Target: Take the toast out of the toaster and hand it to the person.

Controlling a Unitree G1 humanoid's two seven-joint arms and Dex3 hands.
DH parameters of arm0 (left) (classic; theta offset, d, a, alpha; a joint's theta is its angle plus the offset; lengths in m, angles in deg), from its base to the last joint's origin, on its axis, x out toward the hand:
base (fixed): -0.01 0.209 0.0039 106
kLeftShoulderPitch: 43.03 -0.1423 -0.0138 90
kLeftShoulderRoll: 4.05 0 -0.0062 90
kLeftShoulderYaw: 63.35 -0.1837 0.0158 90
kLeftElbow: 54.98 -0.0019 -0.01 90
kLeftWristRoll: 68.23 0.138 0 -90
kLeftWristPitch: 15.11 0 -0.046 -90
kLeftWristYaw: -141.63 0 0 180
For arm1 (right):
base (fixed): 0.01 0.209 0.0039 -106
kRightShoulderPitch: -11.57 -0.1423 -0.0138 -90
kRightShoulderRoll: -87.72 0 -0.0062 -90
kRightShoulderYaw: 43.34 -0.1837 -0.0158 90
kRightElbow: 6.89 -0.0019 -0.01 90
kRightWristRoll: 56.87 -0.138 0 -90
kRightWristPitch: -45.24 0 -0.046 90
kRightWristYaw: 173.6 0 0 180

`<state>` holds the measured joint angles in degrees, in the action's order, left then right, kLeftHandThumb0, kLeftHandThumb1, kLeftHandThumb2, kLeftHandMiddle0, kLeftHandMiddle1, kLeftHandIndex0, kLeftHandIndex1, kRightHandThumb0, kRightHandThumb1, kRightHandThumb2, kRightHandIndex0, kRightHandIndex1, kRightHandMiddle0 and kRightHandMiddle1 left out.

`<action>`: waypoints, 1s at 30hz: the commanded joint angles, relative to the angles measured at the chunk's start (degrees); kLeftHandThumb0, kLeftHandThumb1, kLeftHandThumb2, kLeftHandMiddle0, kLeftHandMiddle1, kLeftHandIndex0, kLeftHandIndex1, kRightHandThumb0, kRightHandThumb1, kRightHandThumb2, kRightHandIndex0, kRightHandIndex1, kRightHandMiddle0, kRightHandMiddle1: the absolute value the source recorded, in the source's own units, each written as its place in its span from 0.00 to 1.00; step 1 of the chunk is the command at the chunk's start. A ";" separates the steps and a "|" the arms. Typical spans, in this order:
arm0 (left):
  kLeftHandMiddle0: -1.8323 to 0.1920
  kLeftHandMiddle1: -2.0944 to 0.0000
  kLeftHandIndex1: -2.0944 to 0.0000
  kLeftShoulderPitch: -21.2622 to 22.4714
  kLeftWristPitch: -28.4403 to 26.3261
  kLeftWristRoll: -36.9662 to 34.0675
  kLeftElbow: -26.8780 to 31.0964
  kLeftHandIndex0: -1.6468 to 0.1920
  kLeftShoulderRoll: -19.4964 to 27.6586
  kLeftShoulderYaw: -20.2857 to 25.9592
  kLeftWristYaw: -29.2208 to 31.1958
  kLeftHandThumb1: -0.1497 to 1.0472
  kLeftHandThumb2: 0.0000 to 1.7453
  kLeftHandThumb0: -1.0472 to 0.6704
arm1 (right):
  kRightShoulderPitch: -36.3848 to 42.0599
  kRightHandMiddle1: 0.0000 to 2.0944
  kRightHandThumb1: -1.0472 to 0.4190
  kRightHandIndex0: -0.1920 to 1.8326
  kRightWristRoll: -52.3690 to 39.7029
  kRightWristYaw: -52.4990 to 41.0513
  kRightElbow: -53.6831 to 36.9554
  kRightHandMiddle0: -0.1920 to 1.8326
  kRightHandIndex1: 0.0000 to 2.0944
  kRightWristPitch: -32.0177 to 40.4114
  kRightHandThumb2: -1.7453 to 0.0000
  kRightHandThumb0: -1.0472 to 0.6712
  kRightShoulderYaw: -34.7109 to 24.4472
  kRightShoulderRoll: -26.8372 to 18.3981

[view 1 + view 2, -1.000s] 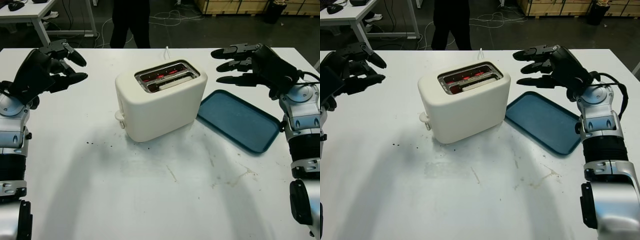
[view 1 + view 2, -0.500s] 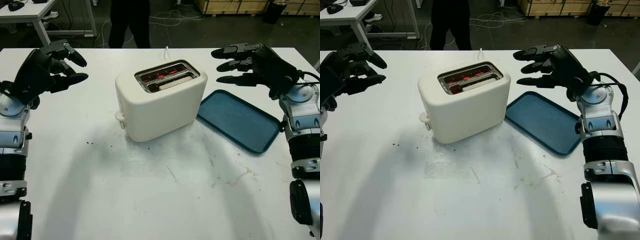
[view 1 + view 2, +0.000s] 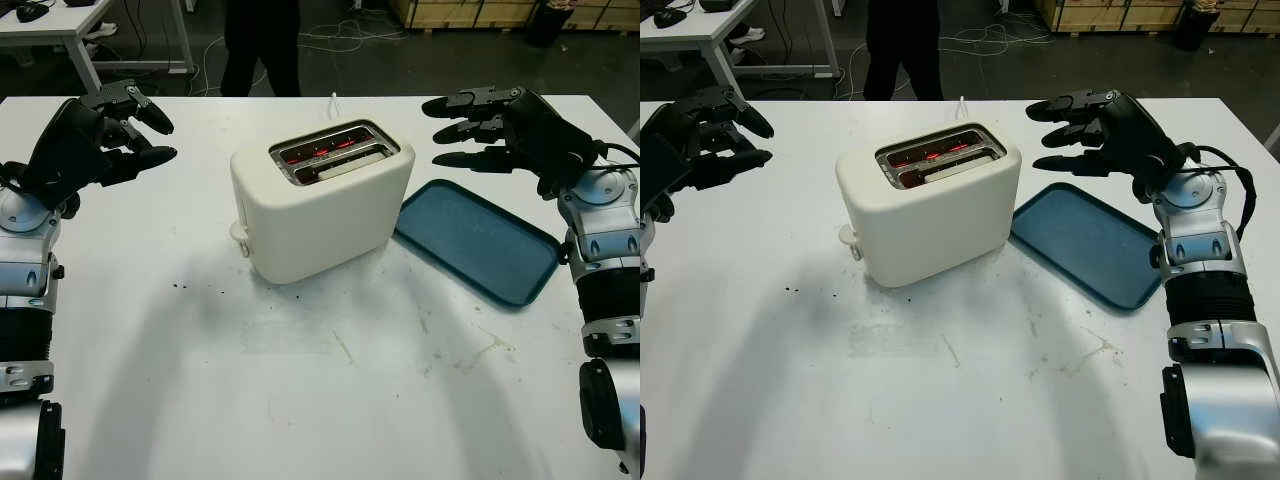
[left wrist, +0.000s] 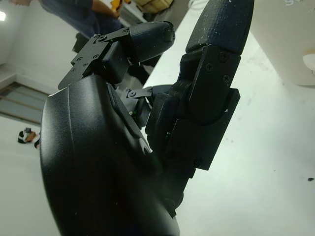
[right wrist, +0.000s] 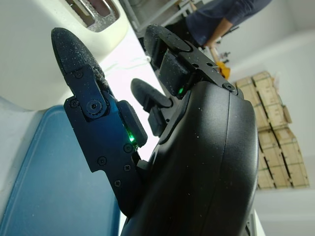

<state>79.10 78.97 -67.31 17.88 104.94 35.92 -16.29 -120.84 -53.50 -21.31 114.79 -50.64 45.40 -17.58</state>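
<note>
Toast (image 3: pixel 345 160) sits down in the near slot of the cream toaster (image 3: pixel 320 200) mid-worktop, far slot glowing red. Right hand (image 3: pixel 480 128) released, holding nothing, raised off the toaster's right side above the far end of the blue tray (image 3: pixel 478 242); left hand (image 3: pixel 125 125) also released and raised, well apart on the toaster's left. Person (image 3: pixel 262 45) stands beyond the far edge of the white worktop (image 3: pixel 300 380).
</note>
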 commanded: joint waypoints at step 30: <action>0.65 0.29 0.33 -0.43 0.79 -0.54 0.12 0.66 0.21 0.10 0.02 0.89 0.03 0.00 | -0.51 0.00 0.20 0.37 -0.64 -0.20 -0.08 0.46 0.26 -0.19 1.00 0.21 -0.36 -0.10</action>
<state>79.09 78.88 -67.65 17.88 104.94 35.93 -16.29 -120.83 -53.84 -21.50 114.79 -50.64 45.34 -17.58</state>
